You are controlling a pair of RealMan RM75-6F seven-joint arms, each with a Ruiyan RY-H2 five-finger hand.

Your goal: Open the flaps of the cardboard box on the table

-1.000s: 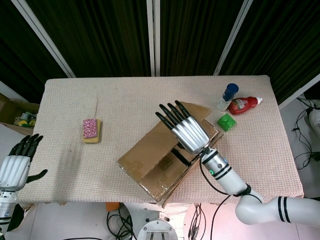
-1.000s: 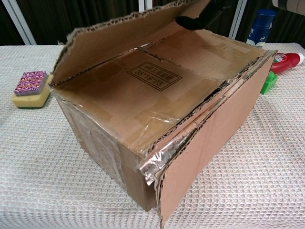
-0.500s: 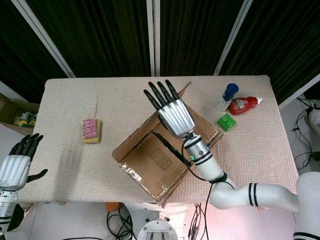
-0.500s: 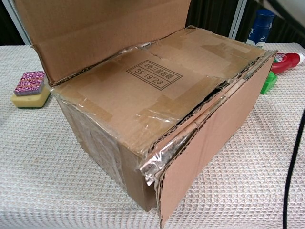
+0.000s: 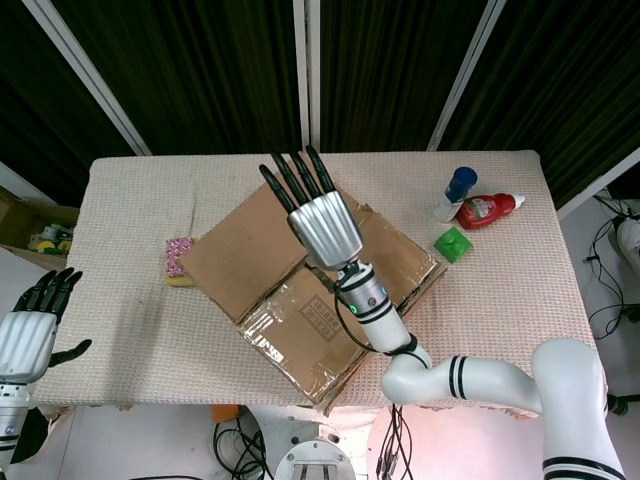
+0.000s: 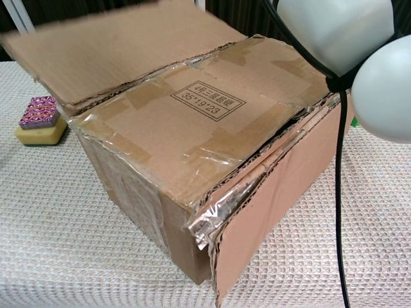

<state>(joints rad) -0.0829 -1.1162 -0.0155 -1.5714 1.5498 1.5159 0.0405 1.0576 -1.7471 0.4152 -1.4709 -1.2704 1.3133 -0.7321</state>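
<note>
Right robot hand [image 5: 323, 228] above box flap [image 5: 245, 252]

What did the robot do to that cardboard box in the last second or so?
The right hand, fingers stretched out flat, swept toward the far left and pushed the long flap from half raised to folded right back; it now hides part of the sponge. It gripped nothing. The cardboard box, its inner flaps still closed, the bottles, the green block and the left hand stayed put.
</note>
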